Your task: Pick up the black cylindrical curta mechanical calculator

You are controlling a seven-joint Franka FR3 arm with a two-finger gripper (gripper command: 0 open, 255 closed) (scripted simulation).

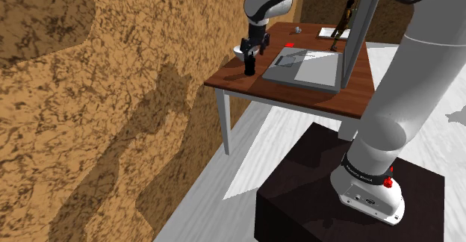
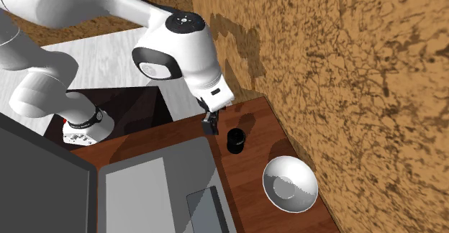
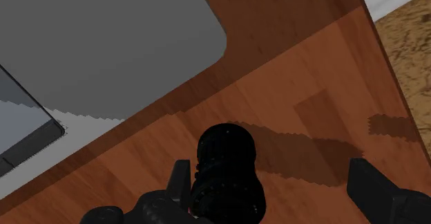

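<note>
The black cylindrical calculator point(image 1: 249, 65) stands upright on the brown wooden table point(image 1: 239, 82), near the corner by the wall. In the second exterior view the calculator point(image 2: 235, 141) stands just to the right of my gripper point(image 2: 210, 126). My gripper point(image 1: 254, 51) hangs just above it. In the wrist view the calculator point(image 3: 228, 171) sits between the fingers of the gripper point(image 3: 273, 175), close against one finger point(image 3: 181, 180) and well apart from the other point(image 3: 376, 188). The gripper is open and holds nothing.
A white bowl point(image 2: 289, 184) sits on the table just beyond the calculator, near the wall. An open grey laptop point(image 1: 310, 67) takes up the table's middle. A small figure point(image 1: 340, 25) stands at the far end. The brown mottled wall point(image 1: 89, 91) runs along the table's edge.
</note>
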